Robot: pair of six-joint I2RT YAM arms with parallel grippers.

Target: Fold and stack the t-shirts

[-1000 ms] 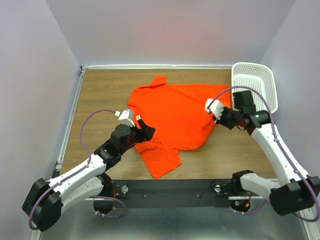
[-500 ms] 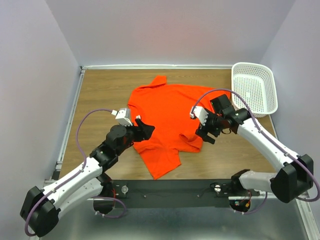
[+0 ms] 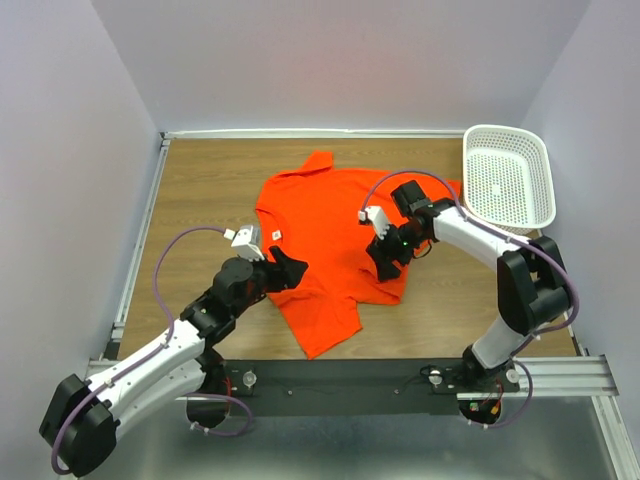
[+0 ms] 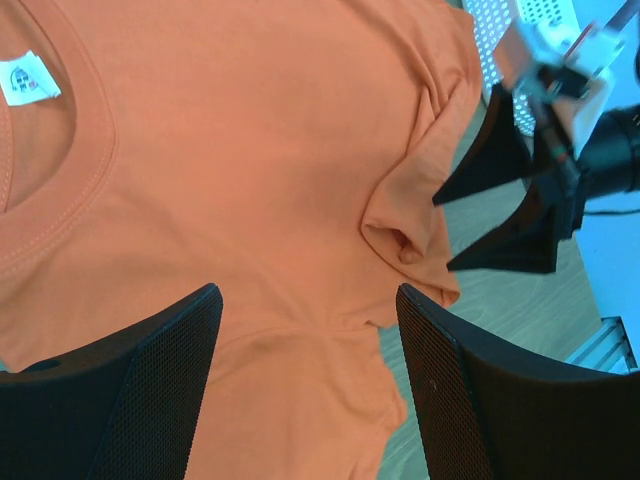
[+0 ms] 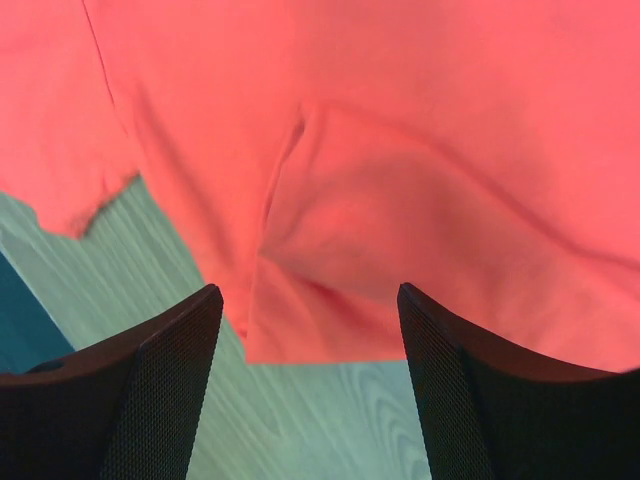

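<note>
T-shirt (image 3: 335,235) lies spread on the table (image 3: 205,180) beneath both grippers, one side flap turned inward (rather rumpled). I'd judge most of the folding, and all the stacking, is left. Right gripper (image 3: 385,263) hovers over that flap, jaws apart, empty. Left gripper (image 3: 291,268) gapes too, near the collar. A white basket (image 3: 548,192) sits beyond the right gripper, out of the way.

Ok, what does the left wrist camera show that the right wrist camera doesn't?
Only the left wrist view shows the small white neck label, the white plastic lattice basket and the right gripper, open, at the shirt's edge. Only the right wrist view shows a fold crease close up between its own fingers. Both show the bright orange-red fabric t-shirt on the brown wooden table.
</note>
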